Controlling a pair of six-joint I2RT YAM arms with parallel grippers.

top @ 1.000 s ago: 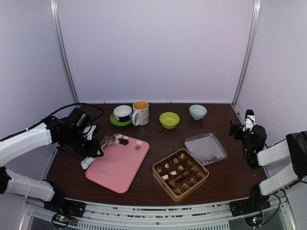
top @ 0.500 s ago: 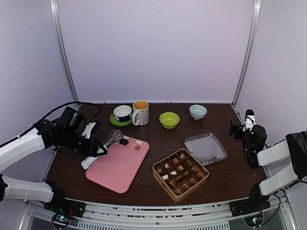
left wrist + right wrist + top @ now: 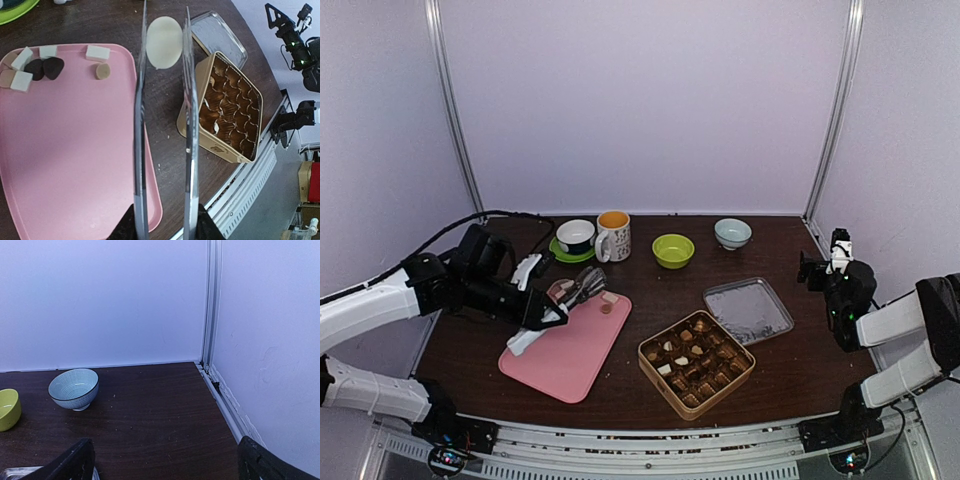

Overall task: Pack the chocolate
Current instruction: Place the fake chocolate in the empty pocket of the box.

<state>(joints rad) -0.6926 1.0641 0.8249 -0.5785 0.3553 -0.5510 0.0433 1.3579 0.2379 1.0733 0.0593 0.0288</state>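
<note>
My left gripper (image 3: pixel 165 231) is shut on a pair of metal tongs (image 3: pixel 187 125), and the tongs' tips pinch a round cream-white chocolate (image 3: pixel 163 42) above the table between the pink board (image 3: pixel 65 150) and the gold tin (image 3: pixel 227 107). Several more chocolate pieces, dark, tan and white (image 3: pixel 37 67), lie at the board's far left corner. In the top view the left gripper (image 3: pixel 542 305) hovers over the board's left edge, and the open tin (image 3: pixel 696 362) holds several pieces. My right gripper (image 3: pixel 165 465) stands open with nothing in it, far right (image 3: pixel 835 262).
The tin's lid (image 3: pixel 748 309) lies upside down, right of the tin. Along the back stand a cup on a green saucer (image 3: pixel 575 237), a mug (image 3: pixel 613 235), a green bowl (image 3: pixel 673 249) and a blue-white bowl (image 3: pixel 74 388). Walls close in on the back and sides.
My left arm has swung right from the pile at the board's corner, carrying the tongs and the cream-white piece toward the tin. The right arm has not moved.
</note>
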